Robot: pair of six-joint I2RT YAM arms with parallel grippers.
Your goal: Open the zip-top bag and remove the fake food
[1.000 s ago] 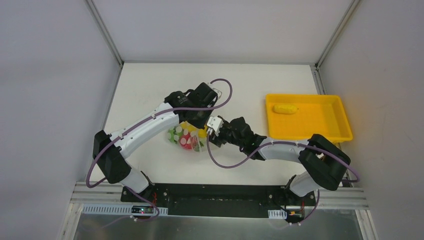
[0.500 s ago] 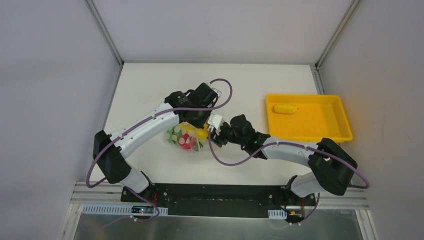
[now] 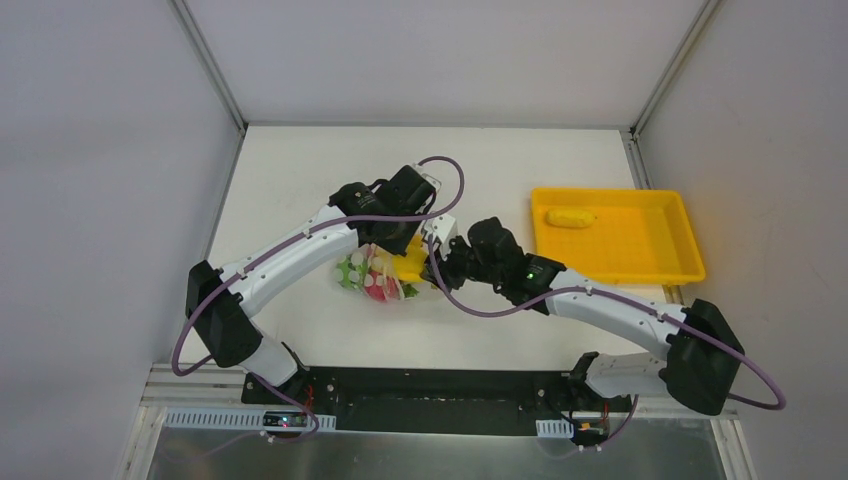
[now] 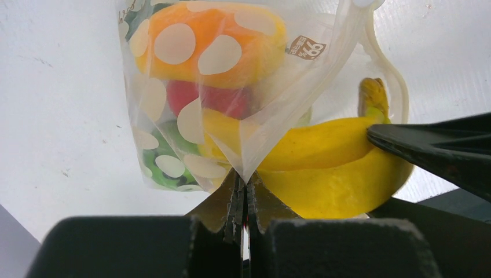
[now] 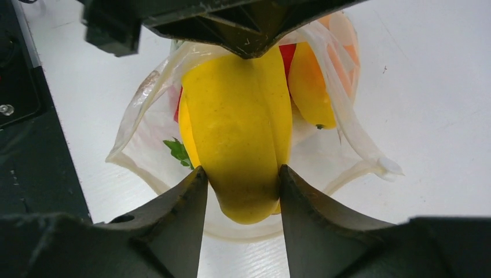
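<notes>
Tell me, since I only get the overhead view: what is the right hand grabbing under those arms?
Observer: A banana. The right hand has a finger pressed on each side of its end, at the open mouth of the bag.
Operator: And the left hand?
Observer: The left hand is shut on a fold of the bag's plastic, right beside the banana.
Operator: What else is inside?
Observer: An orange piece, a red piece and a green piece, seen through the dotted plastic.
</notes>
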